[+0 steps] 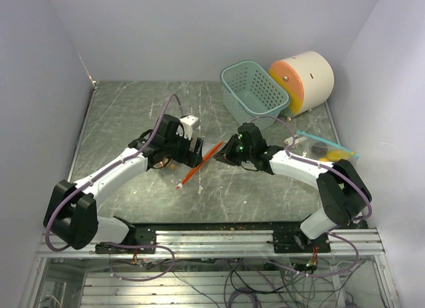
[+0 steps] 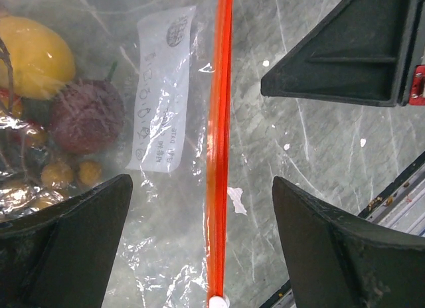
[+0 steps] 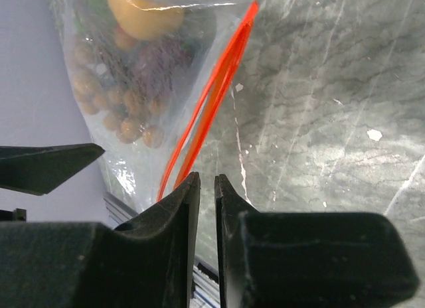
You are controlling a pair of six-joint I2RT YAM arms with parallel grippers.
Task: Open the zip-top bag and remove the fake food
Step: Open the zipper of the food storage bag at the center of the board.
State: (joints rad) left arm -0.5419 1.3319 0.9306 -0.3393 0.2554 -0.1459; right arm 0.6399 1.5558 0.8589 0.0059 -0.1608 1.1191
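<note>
— Looking at the table point(image 1: 133, 115), how far is the job, do you think?
— Near the beginning, I judge. The bag point(image 2: 166, 241) lies flat in the middle of the table, between the two hands, and some of the toy food point(image 3: 143, 56) is inside it.
— And the hands?
— The left hand point(image 2: 201, 188) hangs over the bag with its fingers spread wide, holding nothing. The right hand point(image 3: 207, 178) has its fingers almost together at one end of the orange strip point(image 2: 218, 155). Whether it really pinches the strip, I cannot tell.
— Is the bag open?
— At that end the strip splits into two lines, so the mouth seems a little parted. Opening it fully and taking out the food is left to do.
— What are the things like?
— The bag is thin clear film, wrinkled and shiny, with a white paper label point(image 2: 163, 89). The yellow fruit point(image 2: 33, 56) is smooth and glossy, the dark red fruit point(image 2: 86, 115) is round and rough, and the little tan balls point(image 3: 126, 112) look like beads.
</note>
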